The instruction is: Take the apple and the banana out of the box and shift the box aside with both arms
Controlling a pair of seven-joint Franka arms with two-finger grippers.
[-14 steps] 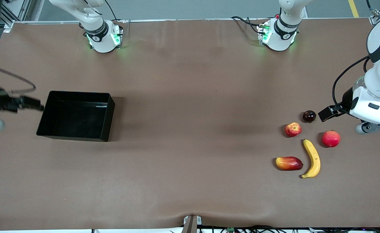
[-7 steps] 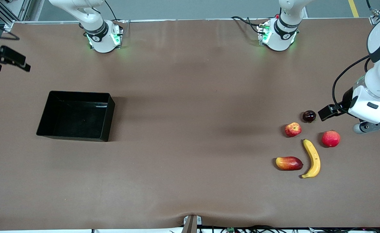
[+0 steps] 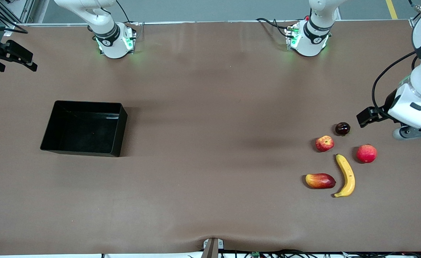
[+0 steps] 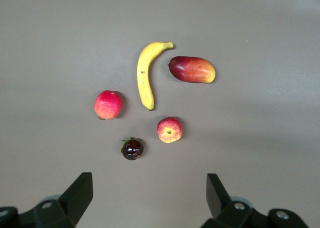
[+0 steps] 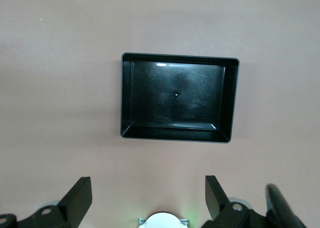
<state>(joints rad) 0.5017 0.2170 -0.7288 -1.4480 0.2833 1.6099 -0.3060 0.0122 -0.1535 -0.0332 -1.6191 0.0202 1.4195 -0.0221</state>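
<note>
The banana [image 3: 346, 175] and the small red-and-yellow apple [image 3: 325, 143] lie on the table at the left arm's end. Both show in the left wrist view: the banana [image 4: 146, 75] and the apple [image 4: 170, 130]. The black box [image 3: 85, 128] stands empty at the right arm's end and also shows in the right wrist view [image 5: 227, 100]. My left gripper [image 4: 148, 198] is open and empty, high over the table beside the fruits [image 3: 411, 130]. My right gripper [image 5: 148, 198] is open and empty, high up at the table's corner [image 3: 2, 55], apart from the box.
A mango [image 3: 320, 181], a larger red round fruit [image 3: 367, 153] and a small dark fruit [image 3: 342, 128] lie around the banana and apple. The arm bases [image 3: 115, 41] stand along the table's back edge. Bare brown table lies between the box and the fruits.
My right gripper has lifted away from beside the box and moved up toward the table's corner. My left gripper has drifted slightly up and toward the left arm's end.
</note>
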